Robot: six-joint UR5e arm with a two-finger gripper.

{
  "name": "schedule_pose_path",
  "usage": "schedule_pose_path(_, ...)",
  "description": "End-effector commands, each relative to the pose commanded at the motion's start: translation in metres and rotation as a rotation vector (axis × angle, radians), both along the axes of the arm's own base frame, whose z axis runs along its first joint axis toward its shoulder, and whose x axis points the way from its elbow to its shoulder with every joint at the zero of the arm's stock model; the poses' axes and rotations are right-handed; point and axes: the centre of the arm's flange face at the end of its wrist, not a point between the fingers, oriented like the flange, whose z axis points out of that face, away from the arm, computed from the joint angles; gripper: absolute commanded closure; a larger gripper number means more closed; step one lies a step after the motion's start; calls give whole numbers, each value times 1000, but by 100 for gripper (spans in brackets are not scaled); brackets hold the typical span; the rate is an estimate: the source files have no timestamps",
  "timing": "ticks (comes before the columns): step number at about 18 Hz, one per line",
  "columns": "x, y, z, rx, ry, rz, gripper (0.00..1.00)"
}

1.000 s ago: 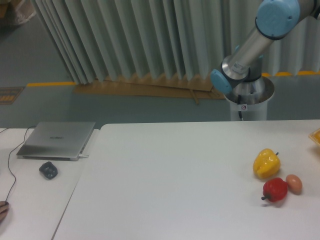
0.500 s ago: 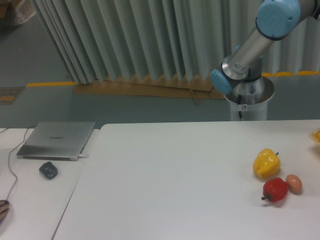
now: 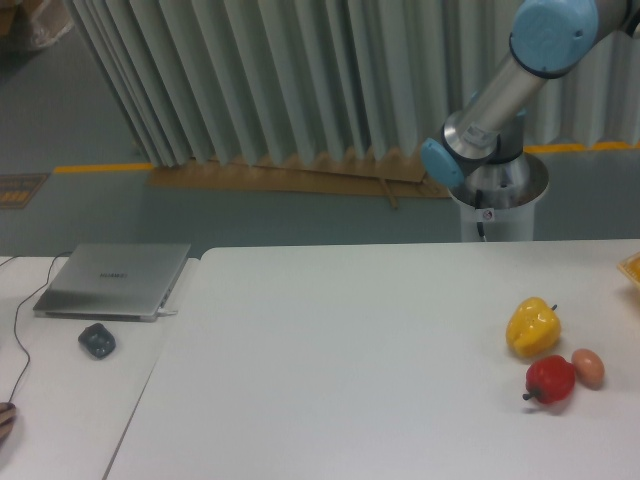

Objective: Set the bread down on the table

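Nearest, on the right of the table (image 3: 330, 380), lie a red fruit (image 3: 550, 380) and, touching its right side, a brown egg (image 3: 589, 367); the yellow pepper (image 3: 532, 326) sits just behind them. An orange-tan sliver at the far right edge (image 3: 632, 268) may be the bread, though mostly out of frame. Farther back only the arm (image 3: 500, 100) shows; its gripper is out of view. A sound approach would descend squarely over the bread and avoid the pepper.

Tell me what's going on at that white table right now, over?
Claw out of frame; only the blue-jointed silver arm shows. No toast-coloured bread visible. Yellow bell pepper, red fruit, brown egg-shaped thing sit on the white table.
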Motion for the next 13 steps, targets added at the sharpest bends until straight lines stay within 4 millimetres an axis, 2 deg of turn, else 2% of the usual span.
schedule_pose_path(2,0,-1,3,1,5,2,42)
schedule_pose_path(5,0,-1,0,-2,1,-9,53)
schedule_pose_path(8,1,-2,-3,-2,-5,-4,56)
schedule_pose_path(13,2,-6,10,0,11,3,57)
